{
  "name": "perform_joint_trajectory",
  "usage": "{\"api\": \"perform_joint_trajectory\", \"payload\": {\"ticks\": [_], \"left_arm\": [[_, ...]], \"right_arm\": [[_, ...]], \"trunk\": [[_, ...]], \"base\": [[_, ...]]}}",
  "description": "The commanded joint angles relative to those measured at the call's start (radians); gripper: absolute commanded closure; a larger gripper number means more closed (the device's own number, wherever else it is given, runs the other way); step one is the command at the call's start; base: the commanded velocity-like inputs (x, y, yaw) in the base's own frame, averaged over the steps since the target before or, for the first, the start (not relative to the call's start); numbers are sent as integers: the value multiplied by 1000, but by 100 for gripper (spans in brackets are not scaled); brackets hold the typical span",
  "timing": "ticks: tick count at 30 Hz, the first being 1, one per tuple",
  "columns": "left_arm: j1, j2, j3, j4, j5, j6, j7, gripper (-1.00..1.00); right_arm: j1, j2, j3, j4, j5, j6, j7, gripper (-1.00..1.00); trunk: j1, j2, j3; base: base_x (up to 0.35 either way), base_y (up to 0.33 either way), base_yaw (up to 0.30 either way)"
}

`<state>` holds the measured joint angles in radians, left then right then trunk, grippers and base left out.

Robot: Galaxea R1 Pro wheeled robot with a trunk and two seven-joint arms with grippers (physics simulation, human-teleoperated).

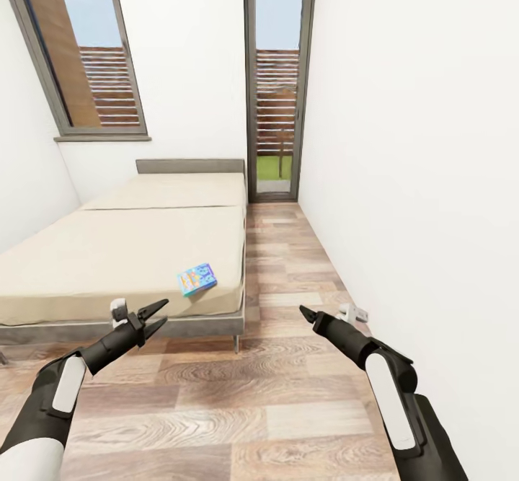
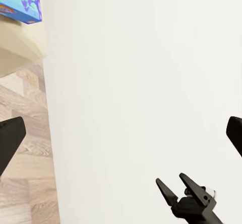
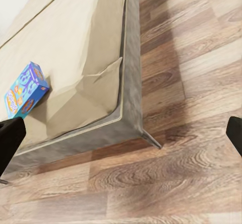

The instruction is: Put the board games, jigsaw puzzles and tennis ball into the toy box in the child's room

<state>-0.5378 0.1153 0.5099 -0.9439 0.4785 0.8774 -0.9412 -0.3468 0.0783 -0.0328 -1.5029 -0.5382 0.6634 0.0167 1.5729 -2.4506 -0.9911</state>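
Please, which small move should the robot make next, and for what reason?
Probably roll forward toward the bed and bring the left tool over its near corner. The blue game lies flat there, just beyond that tool, and both tools are open and empty. The right tool hangs over bare floor, farther from the box.

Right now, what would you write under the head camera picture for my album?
Small blue board game lies near the corner of the cream bed, both arms raised over the wooden floor.
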Motion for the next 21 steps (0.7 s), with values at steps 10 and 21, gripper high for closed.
{"api": "perform_joint_trajectory", "payload": {"ticks": [10,21], "left_arm": [[-1,0,2,0,2,-1,-4,-100],[-1,-1,-1,0,3,-4,3,-100]], "right_arm": [[0,5,-1,10,0,3,2,-100],[-1,5,-2,10,-3,4,1,-100]], "trunk": [[0,0,-1],[0,0,-1]], "base": [[132,-4,0],[14,0,0]]}}
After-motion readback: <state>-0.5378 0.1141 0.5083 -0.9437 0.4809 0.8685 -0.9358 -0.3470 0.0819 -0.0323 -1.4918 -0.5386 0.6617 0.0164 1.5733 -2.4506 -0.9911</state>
